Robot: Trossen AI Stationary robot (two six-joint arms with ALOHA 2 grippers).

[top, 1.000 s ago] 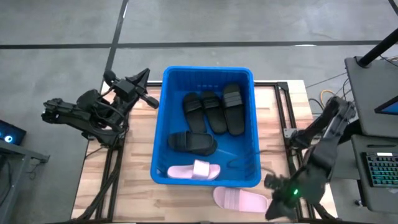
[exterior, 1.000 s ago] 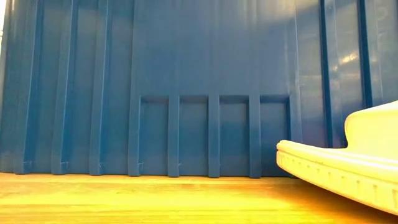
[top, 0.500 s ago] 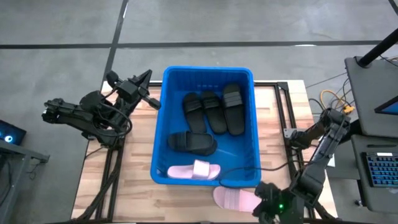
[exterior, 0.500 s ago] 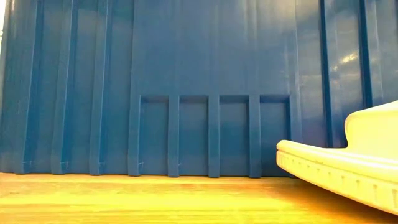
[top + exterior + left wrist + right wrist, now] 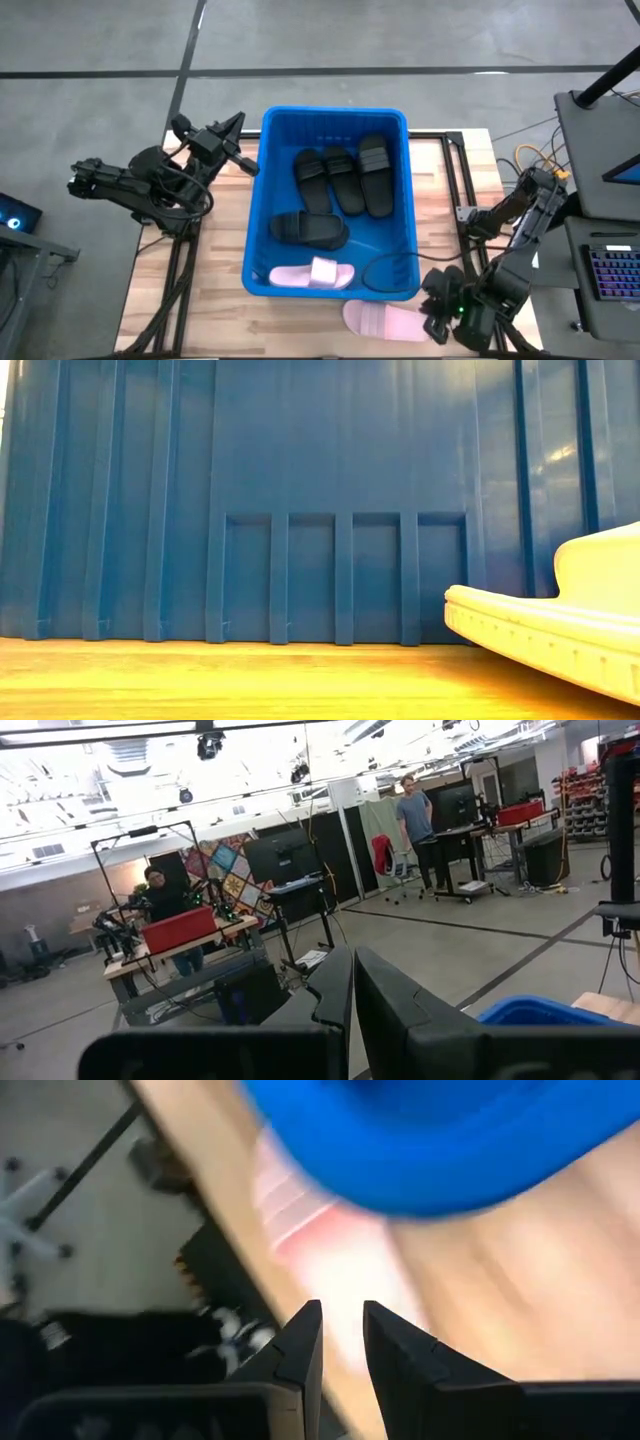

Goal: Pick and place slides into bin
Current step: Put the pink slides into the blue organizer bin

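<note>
Wooden table [image 5: 215, 290] carried the blue bin [image 5: 256, 228], which already held four black slides and one pink. The last pink slide [image 5: 385, 320] lay outside, just beside the bin's near wall. The right pincer [image 5: 437, 312] hovered at its end, fingers nearly closed and empty; it likely needed opening before gripping. The left pincer [image 5: 228, 130] waited closed beside the bin, also empty.

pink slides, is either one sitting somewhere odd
Yes. One pink slide lies outside the blue bin on the table's front edge, next to the right gripper. Its mate lies inside the bin.
</note>
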